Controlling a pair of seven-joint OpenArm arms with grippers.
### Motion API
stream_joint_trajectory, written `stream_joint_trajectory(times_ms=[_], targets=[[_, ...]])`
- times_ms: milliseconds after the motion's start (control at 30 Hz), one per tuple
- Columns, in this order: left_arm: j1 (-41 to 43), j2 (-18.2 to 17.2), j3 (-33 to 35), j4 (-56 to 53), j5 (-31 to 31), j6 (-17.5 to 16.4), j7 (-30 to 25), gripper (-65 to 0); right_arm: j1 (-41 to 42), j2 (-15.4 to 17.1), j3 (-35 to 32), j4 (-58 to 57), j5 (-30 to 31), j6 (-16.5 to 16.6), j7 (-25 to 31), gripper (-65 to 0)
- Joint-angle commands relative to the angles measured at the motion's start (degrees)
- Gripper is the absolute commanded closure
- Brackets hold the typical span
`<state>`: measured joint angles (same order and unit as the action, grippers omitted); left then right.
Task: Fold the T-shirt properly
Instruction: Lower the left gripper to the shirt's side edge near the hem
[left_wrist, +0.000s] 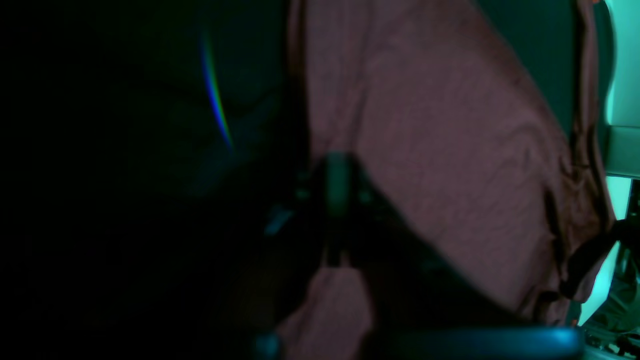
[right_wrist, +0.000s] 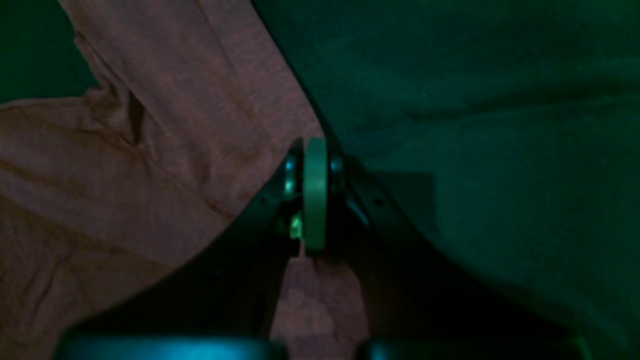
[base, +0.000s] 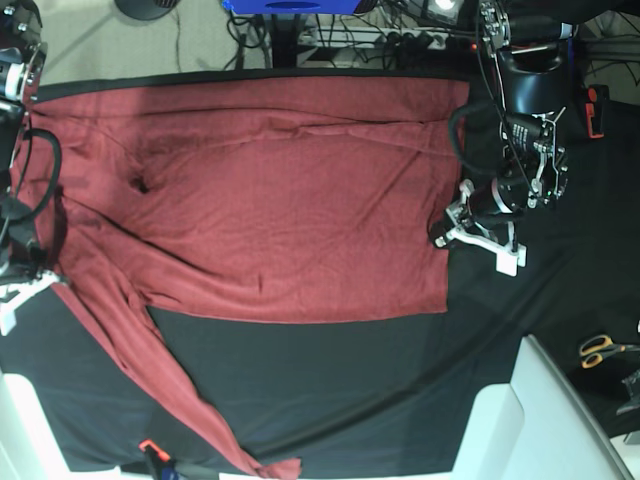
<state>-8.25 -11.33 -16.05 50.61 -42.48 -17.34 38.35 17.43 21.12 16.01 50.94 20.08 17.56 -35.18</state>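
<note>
T-shirt location: you see it spread flat on the black tablecloth, its body covering the upper middle of the table and reaching the far edge. One long sleeve runs diagonally from the body toward the near edge, ending in a small bunched cuff.

Left gripper: you find it at the side hem of the T-shirt, on the base view's right. In the left wrist view the picture is dark and blurred, but the fingers stand drawn together with red cloth showing just beyond their tips and behind them. Treat them as pinched on the hem of the T-shirt.

Right gripper: you see it in the right wrist view with its pale green pads pressed together at the edge of the fabric, where red cloth meets the tablecloth. A strip of red cloth shows between the finger bases. In the base view this arm sits at the left edge, beside the sleeve side of the garment.

Orange-handled scissors lie at the right, well apart from the T-shirt.
</note>
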Motion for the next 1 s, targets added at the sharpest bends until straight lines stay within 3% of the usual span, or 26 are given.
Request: stream_joint_trajectory(times_ms=[0, 633, 967], targets=[[-0.06, -0.49, 0.10, 0.25, 1.12, 0.77, 1.78, 0.0, 1.43, 1.34, 0.21, 0.97, 0.45, 0.33, 1.11, 0.0], [13.66, -0.49, 0.10, 21.61, 1.20, 0.95, 5.12, 0.0, 1.43, 1.25, 0.12, 0.62, 0.45, 0.33, 1.11, 0.0], [14.36, -1.46, 0.10, 22.66, 1.20, 0.95, 6.71, 0.0, 1.34, 1.34, 0.12, 0.53, 0.36, 0.24, 1.11, 0.0]])
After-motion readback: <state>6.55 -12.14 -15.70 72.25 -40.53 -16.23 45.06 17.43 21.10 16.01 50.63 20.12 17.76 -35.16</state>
